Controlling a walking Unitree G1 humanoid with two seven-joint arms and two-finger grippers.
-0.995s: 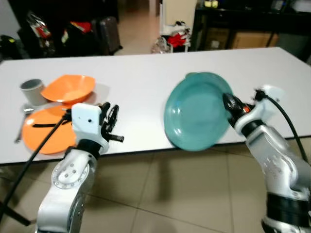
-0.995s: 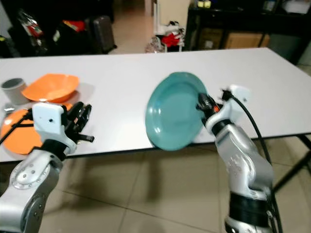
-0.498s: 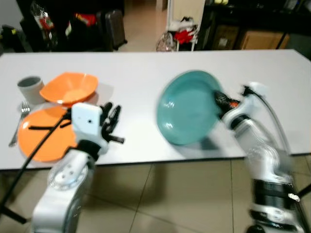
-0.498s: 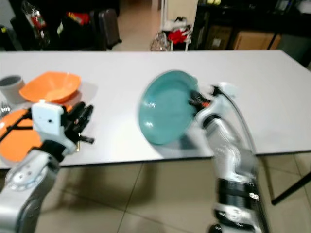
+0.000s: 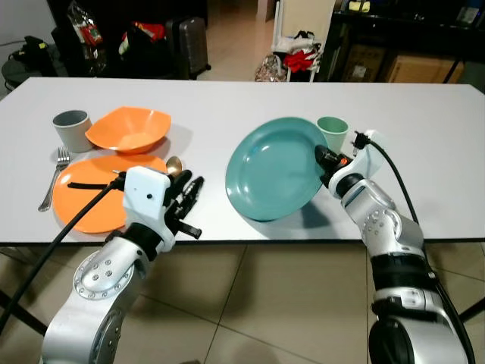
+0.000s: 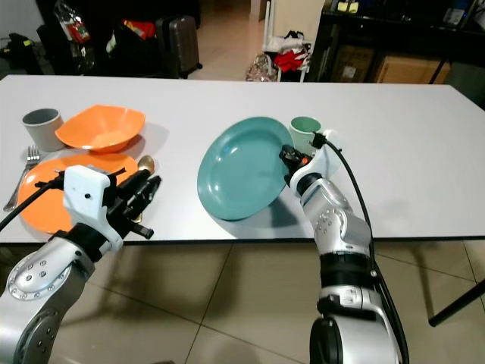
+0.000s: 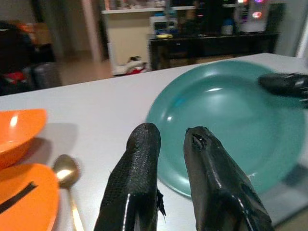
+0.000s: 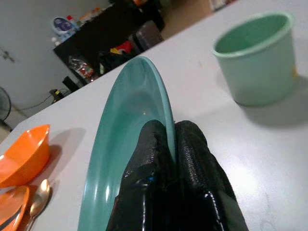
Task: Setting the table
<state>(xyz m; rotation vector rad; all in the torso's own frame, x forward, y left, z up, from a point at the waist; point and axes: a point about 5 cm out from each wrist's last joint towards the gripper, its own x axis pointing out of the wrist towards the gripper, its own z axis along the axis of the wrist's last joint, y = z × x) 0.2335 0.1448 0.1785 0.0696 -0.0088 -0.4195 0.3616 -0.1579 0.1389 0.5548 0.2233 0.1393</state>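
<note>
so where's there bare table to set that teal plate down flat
Bare white table runs right of the green cup, and along the far edge behind the teal plate. A bare strip also separates that plate from the gold spoon. The left end is crowded: orange plate, orange bowl, grey cup, fork.

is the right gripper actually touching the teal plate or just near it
Touching. In the right wrist view the right gripper has its two black fingers closed on the rim of the teal plate, one on each face, with no gap showing.
</note>
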